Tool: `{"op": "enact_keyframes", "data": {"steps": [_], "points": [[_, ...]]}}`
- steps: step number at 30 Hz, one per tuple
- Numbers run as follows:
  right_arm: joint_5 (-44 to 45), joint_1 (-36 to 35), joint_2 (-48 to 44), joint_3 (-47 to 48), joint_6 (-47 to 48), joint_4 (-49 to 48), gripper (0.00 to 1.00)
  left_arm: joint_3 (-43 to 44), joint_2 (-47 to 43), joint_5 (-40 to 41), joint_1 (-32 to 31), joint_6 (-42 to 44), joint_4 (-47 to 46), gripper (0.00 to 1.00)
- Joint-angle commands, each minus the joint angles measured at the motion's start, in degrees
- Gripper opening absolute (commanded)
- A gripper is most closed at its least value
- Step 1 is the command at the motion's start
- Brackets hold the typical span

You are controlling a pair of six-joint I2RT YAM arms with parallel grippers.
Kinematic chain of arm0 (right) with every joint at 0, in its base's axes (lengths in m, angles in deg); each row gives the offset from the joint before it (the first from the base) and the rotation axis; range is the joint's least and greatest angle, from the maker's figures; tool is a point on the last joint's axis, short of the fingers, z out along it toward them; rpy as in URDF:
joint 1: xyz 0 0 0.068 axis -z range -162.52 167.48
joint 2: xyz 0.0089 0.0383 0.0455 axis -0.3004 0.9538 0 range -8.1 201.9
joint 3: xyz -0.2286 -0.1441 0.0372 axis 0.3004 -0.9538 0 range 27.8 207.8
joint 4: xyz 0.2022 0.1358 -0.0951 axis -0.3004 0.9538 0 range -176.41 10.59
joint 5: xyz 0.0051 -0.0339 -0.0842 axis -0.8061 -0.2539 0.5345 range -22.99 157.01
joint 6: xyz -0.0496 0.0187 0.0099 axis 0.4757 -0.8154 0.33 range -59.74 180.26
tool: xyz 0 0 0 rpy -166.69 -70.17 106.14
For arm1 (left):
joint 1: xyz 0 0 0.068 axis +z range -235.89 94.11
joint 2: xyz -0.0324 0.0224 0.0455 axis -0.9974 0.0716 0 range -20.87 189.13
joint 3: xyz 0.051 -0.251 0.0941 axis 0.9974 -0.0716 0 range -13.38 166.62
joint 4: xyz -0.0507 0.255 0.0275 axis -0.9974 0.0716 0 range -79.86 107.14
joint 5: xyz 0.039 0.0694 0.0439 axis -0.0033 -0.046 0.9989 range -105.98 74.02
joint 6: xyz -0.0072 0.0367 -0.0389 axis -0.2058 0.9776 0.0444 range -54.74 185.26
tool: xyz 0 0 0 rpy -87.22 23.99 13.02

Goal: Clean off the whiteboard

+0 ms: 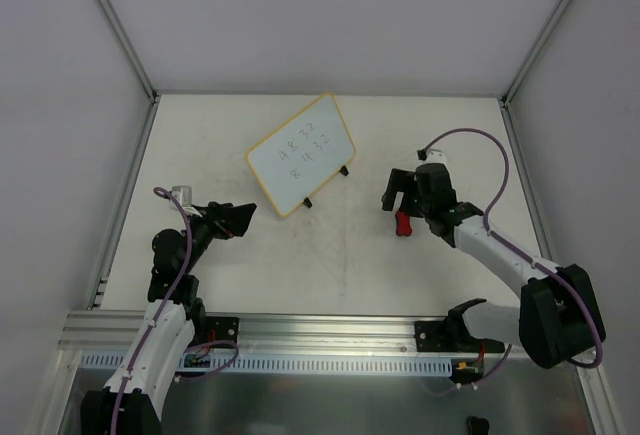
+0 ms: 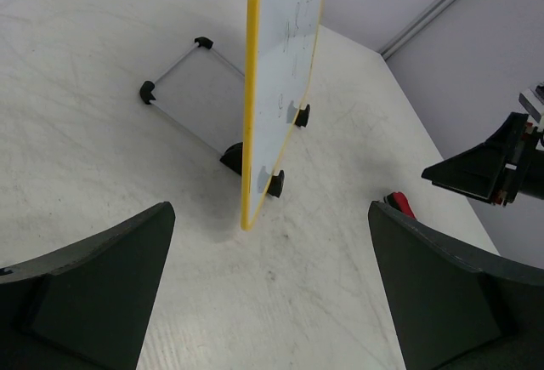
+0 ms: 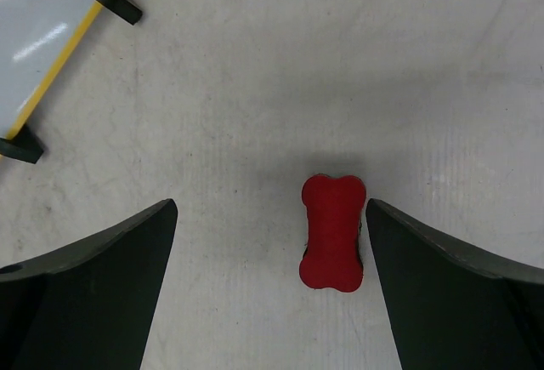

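Note:
The whiteboard (image 1: 301, 153), yellow-framed with dark handwritten digits, stands tilted on its black feet at the table's middle back. It shows edge-on in the left wrist view (image 2: 285, 64) and at the top left corner of the right wrist view (image 3: 38, 30). A red bone-shaped eraser (image 1: 403, 223) lies on the table right of it. My right gripper (image 3: 270, 289) is open right above the eraser (image 3: 332, 231), which lies between the jaws, close to the right finger. My left gripper (image 2: 270, 298) is open and empty, low over the table, left front of the board.
A wire stand with black ends (image 2: 183, 89) props the board from behind. The right arm's gripper (image 2: 497, 166) shows at the right of the left wrist view. Grey walls with metal posts (image 1: 125, 35) enclose the table. An aluminium rail (image 1: 320, 340) runs along the near edge.

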Motion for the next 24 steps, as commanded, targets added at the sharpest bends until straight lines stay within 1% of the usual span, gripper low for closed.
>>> {"op": "enact_keyframes", "data": {"steps": [1, 2, 7, 8, 12, 14, 21, 24], "points": [[8.24, -2.84, 5.69, 7.37, 3.25, 10.35, 0.98, -0.72, 0.23, -0.72, -0.22, 1.32, -3.26, 0.99], [8.69, -3.29, 7.1, 9.65, 3.51, 11.49, 0.94, -0.63, 0.14, -0.72, -0.22, 1.32, -3.26, 0.99], [8.96, -4.44, 12.47, 12.13, 3.96, 14.14, 0.88, -0.63, -0.12, -0.81, -0.22, 1.23, -3.17, 0.99], [9.13, -4.44, 12.91, 12.65, 4.04, 14.4, 0.84, -0.63, -0.21, -0.81, -0.22, 1.23, -3.17, 0.99], [12.11, -4.44, 15.19, 14.76, 3.78, 18.6, 0.79, -0.63, -0.3, -0.81, -0.22, 1.23, -3.08, 0.99], [13.26, -4.44, 16.6, 15.73, 3.26, 20.37, 0.73, -0.63, -0.21, -0.9, -0.22, 1.23, -3.08, 0.99], [9.49, -3.74, 20.38, 17.05, 3.08, 21.26, 0.7, -0.37, 0.32, -0.72, -0.22, 1.41, -3.0, 0.99], [5.89, -1.37, 21.09, 16.88, 2.9, 21.08, 0.7, -0.46, -0.21, -0.64, -0.22, 1.41, -2.82, 0.99]]}}
